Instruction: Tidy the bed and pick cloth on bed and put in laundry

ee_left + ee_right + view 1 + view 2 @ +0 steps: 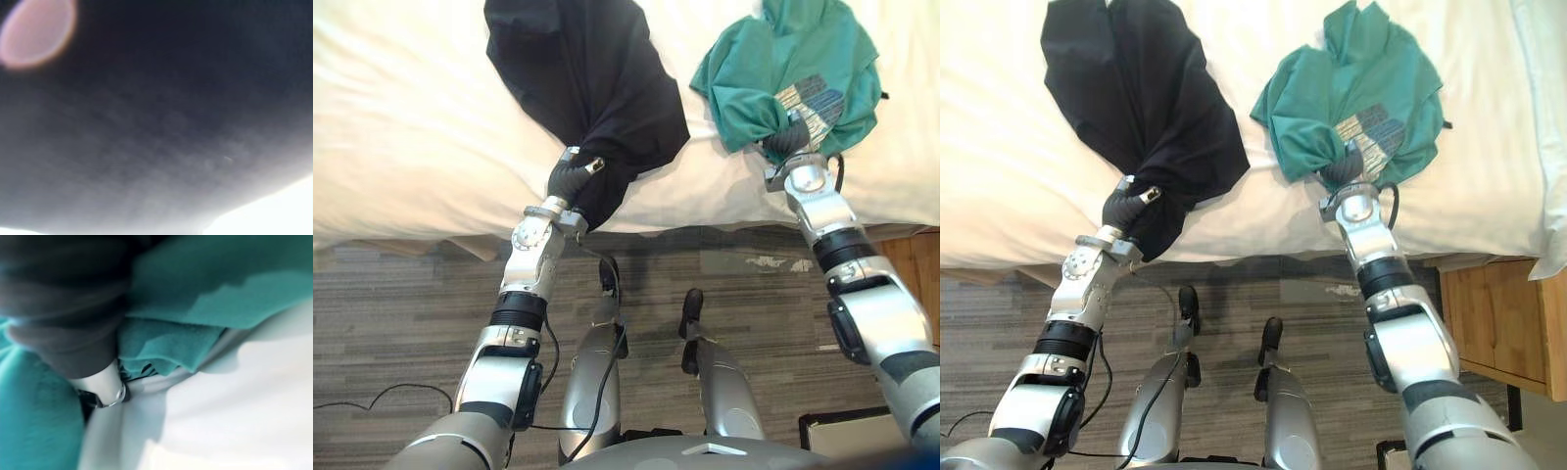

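Black cloth (578,69) seemingly reaching bed edge (411,217)

black cloth (587,88) | teal cloth (783,69), striped patch (811,103) | white bed (401,127)

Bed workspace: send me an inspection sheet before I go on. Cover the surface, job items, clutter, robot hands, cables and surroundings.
Surface: bed under a white cover, mostly smooth.
Job's things: black cloth and teal cloth lie apart on the bed, each bunched towards the near edge.
Clutter: nothing seen.
Robot hands: left robot hand is at the black cloth's bunched end and right robot hand is at the teal cloth's. Fabric partly hides both grips.
Cables: black cables along both arms and over the carpet.
Surroundings: grey striped carpet in front of the bed; wooden cabinet at the robot's right.
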Tool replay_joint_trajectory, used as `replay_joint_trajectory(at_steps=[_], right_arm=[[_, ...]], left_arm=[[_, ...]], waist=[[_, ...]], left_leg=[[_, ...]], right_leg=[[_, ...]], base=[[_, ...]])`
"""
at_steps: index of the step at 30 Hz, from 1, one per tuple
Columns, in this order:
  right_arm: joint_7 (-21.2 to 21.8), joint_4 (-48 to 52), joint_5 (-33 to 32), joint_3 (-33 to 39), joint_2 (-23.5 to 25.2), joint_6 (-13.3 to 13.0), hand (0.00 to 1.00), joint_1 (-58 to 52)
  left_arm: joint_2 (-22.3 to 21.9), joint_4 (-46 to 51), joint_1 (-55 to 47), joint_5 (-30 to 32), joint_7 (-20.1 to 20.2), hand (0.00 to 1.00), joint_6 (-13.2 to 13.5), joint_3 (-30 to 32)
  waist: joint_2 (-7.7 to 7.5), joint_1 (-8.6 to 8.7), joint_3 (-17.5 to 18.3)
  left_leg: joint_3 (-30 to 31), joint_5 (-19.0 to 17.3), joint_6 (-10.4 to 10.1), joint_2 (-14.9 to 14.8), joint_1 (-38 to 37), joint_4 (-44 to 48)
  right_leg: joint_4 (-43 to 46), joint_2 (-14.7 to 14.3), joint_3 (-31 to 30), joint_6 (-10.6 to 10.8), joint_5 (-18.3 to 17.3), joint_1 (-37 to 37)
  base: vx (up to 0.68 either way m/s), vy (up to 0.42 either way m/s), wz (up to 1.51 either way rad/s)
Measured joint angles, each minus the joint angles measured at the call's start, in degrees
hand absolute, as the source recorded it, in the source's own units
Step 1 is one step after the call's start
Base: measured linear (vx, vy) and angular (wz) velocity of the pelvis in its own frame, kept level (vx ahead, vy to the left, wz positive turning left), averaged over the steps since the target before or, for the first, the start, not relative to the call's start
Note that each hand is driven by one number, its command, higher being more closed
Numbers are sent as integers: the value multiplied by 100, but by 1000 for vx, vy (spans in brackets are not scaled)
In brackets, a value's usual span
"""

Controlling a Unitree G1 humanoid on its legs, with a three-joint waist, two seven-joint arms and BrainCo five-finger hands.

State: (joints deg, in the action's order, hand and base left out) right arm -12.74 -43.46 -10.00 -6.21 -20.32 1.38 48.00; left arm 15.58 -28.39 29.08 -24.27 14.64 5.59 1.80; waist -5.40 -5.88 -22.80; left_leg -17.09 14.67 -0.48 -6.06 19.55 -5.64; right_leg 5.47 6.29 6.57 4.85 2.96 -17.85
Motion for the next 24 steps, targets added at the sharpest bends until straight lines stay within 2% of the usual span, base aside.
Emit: replay_joint_trajectory(at_steps=[3, 5, 9, 11, 12, 17, 21, 24], right_arm=[[-27, 323, -587, 380, 360, -269, 100, -722], [1, 602, -809, 533, 648, -471, 100, -1354], [85, 906, -890, 558, 1102, -778, 100, -2287], [128, 971, -888, 556, 1382, -1002, 100, -2844], [135, 1003, -890, 557, 1444, -1054, 100, -3001], [426, 995, -1054, 535, 1903, -1531, 100, -4260], [993, 963, -1192, 549, 1974, -1786, 100, -5215], [1473, 742, -1133, 615, 1997, -1936, 100, -5803]], left_arm=[[14, -82, -246, -125, -143, 100, -142, -3], [17, -114, -495, -141, -233, 100, -195, -20], [36, -160, -969, -210, -355, 100, -254, -256], [-23, -399, -1281, -219, -372, 100, -340, -487], [-62, -457, -1358, -223, -376, 100, -347, -531], [-412, -1033, -2268, -386, -376, 100, -459, -950], [-859, -1416, -3091, -785, -373, 100, -458, -1099], [-1026, -1546, -3396, -896, -368, 100, -274, -1077]], waist=[[-32, 27, -15], [-39, 121, -18], [-53, 221, -18], [-53, 359, -8], [-59, 363, -5], [-117, 561, 304], [30, 661, 523], [196, 680, 775]], left_leg=[[-140, -111, -15, -6, -401, -6], [-199, -189, -24, 5, -694, -30], [-319, -330, -80, 7, -1168, -34], [-348, -394, -81, 43, -1387, -34], [-362, -411, -95, 52, -1434, -35], [-460, -604, -94, 146, -1785, -36], [-498, -824, -86, 275, -2225, -37], [-431, -977, -54, 367, -2428, -37]], right_leg=[[-57, -4, -92, 3, -64, 339], [-65, 12, -122, 34, -135, 632], [-92, 18, -273, 55, -218, 1011], [-153, 27, -281, 109, -300, 1261], [-161, 30, -287, 110, -307, 1276], [-191, 115, -367, 176, -433, 1633], [-245, 275, -370, 228, -579, 2070], [-163, 379, -286, 281, -789, 2277]], base=[[35, -75, -19], [42, -74, -13], [49, -54, -21], [46, -40, -7], [28, -15, -5], [73, -9, -9], [115, 13, -3], [125, 8, 13]])
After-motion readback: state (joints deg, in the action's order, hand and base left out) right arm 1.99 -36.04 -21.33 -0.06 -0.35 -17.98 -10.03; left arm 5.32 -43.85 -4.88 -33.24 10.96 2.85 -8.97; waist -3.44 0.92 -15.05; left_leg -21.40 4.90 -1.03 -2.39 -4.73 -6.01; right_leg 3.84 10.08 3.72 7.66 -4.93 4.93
